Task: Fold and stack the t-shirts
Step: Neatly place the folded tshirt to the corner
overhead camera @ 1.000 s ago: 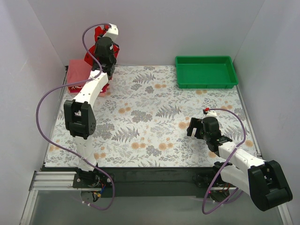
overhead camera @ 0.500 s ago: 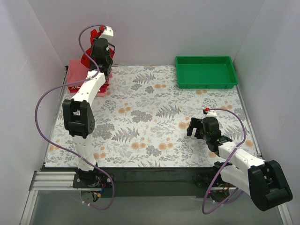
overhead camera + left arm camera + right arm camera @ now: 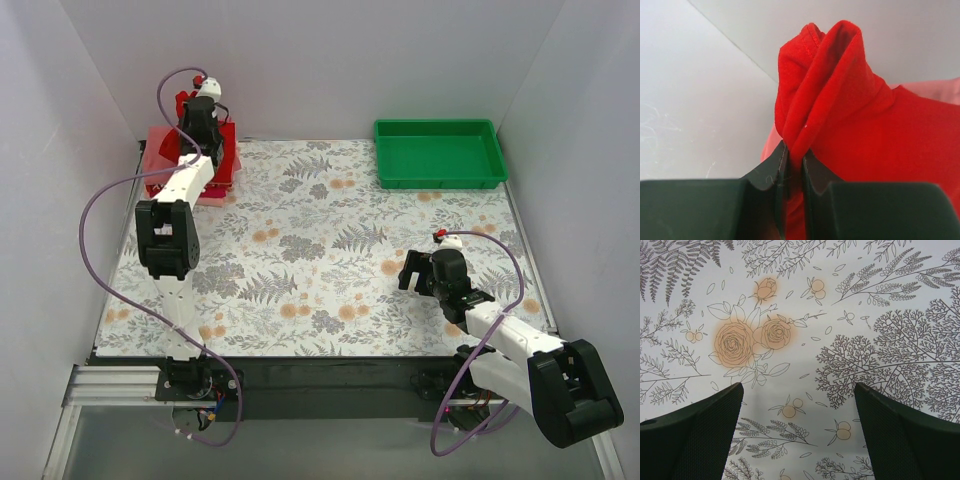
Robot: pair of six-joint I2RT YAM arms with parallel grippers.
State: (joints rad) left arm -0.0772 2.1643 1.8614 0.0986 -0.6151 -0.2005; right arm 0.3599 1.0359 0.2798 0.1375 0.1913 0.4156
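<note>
Step, we judge: setting red tee [image 3: 865, 125] on pink stack [image 3: 158, 160], upper left | left gripper [image 3: 792, 155] pinches tee fold | right gripper [image 3: 799, 390] spread, lower right | next: lower, release flat

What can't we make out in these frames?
- Top view: the left arm and red shirt cover the pink stack; number of folded shirts unclear.
- Left wrist: left gripper pinches a red fold; the shirt's rest runs off the edges.
- Right wrist: open right gripper, only tablecloth; no shirts visible.
</note>
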